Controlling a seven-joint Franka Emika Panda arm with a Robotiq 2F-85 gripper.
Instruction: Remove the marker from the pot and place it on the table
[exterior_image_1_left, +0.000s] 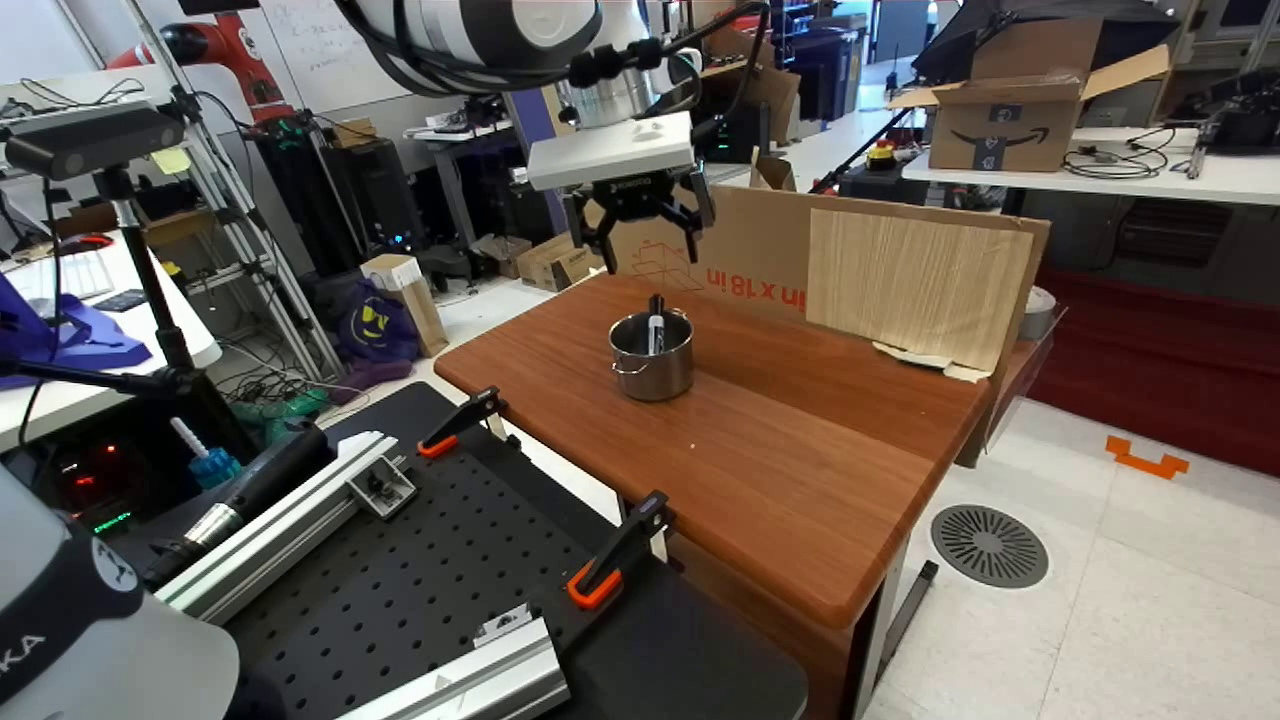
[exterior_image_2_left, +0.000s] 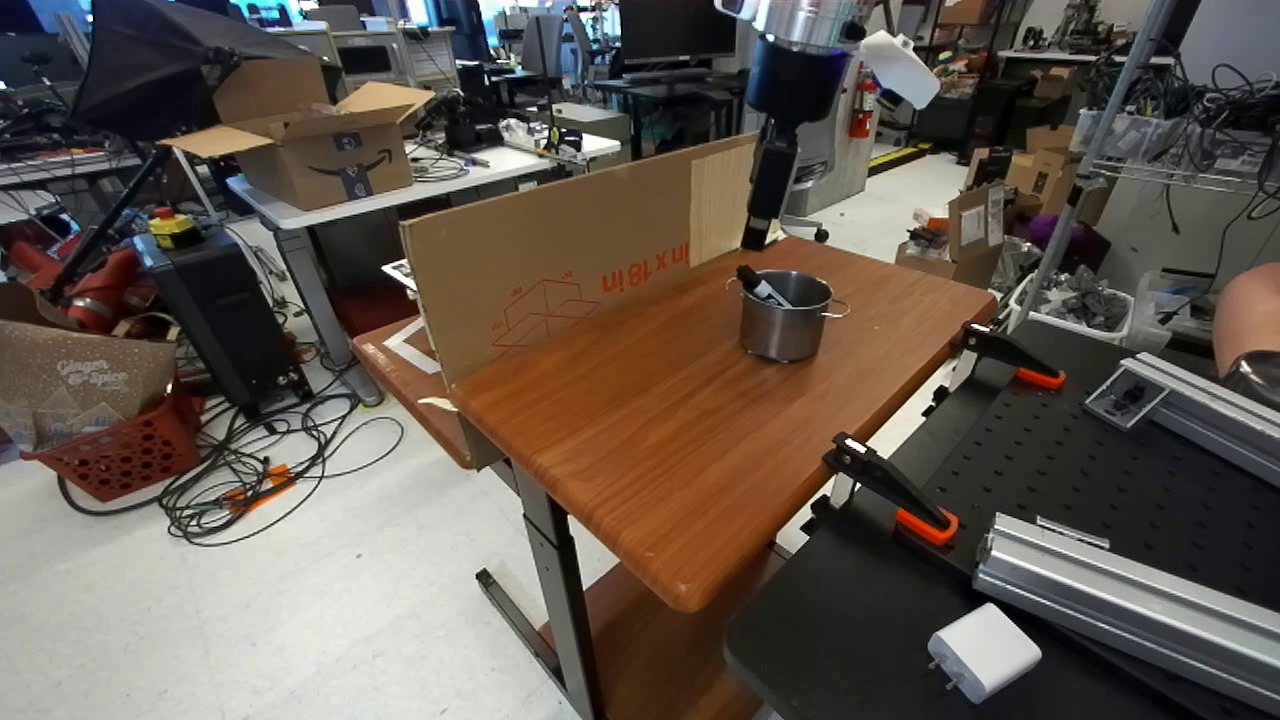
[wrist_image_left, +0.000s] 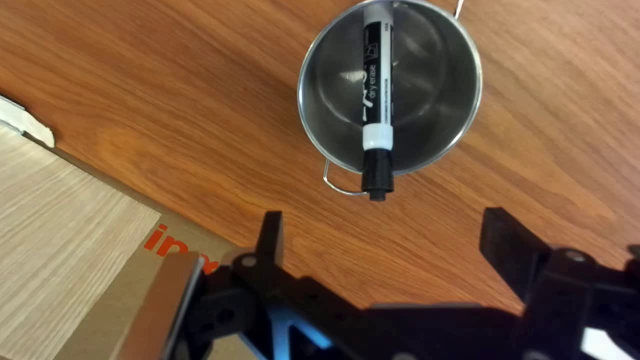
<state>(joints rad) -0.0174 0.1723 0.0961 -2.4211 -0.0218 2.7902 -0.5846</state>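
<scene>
In an exterior view: pot (exterior_image_1_left: 652, 375) upright on the counter (exterior_image_1_left: 770, 480). Marker (exterior_image_1_left: 656, 335) inside the pot, black cap (exterior_image_1_left: 656, 305) above the rim. Pincer (exterior_image_1_left: 652, 262) higher than the pot and clear of it, spread wide, gripping nothing.

In an exterior view: marker tilted, cap over the pot's rim; cardboard panel (exterior_image_2_left: 600, 235) behind the pot. Pincer edge-on here; gap cannot be told.

Wrist view: marker across the pot's mouth, cap past the rim beside a wire handle (wrist_image_left: 332, 186). Fingers (wrist_image_left: 515, 245) well apart.

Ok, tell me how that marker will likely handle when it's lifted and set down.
The marker should stay stiff, judging by how straight and plastic-looking it is. It may swivel when gripped, since it leans in the pot. Laid on the table, its round shape could let it roll.
</scene>
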